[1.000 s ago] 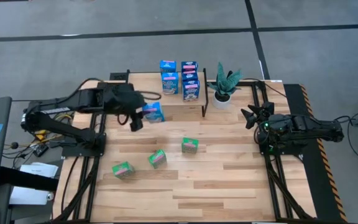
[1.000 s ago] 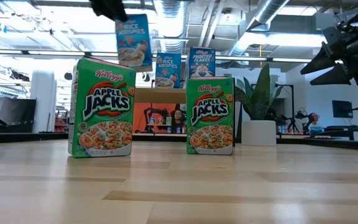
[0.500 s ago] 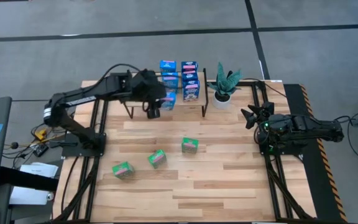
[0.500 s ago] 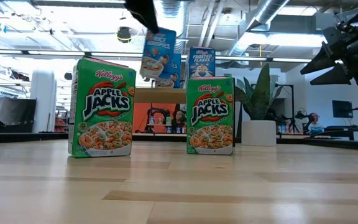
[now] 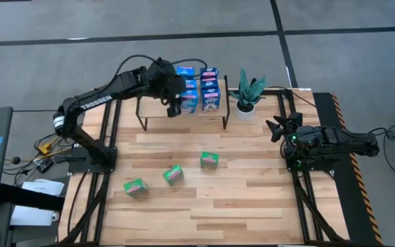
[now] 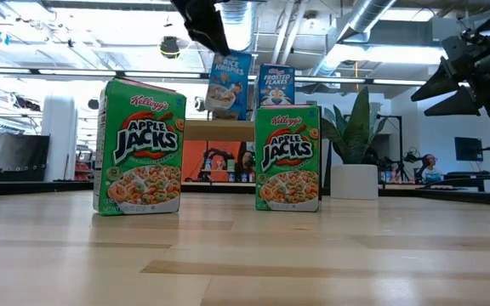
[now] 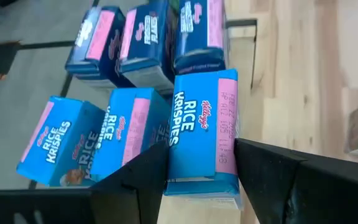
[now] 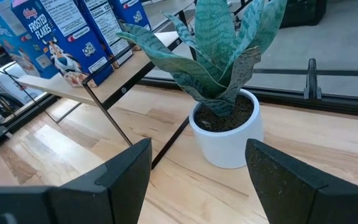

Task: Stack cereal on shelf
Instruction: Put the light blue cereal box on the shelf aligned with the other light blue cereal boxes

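Left hand (image 5: 173, 108) has carried its light-blue Rice Krispies cardboard box (image 7: 201, 130) from the table to the shelf.
It grips the box above the light-wood shelf board (image 6: 219, 129), beside the blue boxes; right hand (image 5: 278, 127) waits with fingers apart.

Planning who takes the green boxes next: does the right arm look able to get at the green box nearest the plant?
Probably yes. The right gripper waits with open jaws at the table's right edge, and only bare tabletop lies between it and that green box; the plant stands off that line.
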Controlling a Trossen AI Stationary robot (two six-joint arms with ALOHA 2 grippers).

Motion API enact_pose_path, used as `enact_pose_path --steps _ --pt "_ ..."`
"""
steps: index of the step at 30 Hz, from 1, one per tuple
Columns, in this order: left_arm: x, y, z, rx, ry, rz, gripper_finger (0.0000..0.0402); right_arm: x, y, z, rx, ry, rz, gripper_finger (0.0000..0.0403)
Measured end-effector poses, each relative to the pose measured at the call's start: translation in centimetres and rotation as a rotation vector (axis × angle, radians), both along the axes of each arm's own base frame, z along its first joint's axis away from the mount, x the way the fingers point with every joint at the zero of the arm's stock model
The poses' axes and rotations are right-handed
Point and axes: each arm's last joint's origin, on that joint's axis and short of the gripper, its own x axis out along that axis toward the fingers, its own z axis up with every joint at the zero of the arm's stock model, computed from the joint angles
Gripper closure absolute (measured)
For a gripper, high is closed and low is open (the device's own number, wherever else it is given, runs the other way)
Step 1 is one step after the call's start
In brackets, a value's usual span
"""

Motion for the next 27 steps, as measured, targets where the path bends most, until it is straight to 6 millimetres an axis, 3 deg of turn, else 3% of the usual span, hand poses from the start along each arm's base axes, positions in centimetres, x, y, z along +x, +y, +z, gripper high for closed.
enact_pose_path --steps 22,27 --pt "0.4 1.1 -0.1 -0.037 -0.056 -0.019 0.023 0.0 0.0 0.0 0.0 0.0 0.0 0.0117" --pt "0.7 1.2 -1.6 -0.057 -0.034 -0.01 0.023 0.0 0.0 0.0 0.0 0.0 0.0 0.0117"
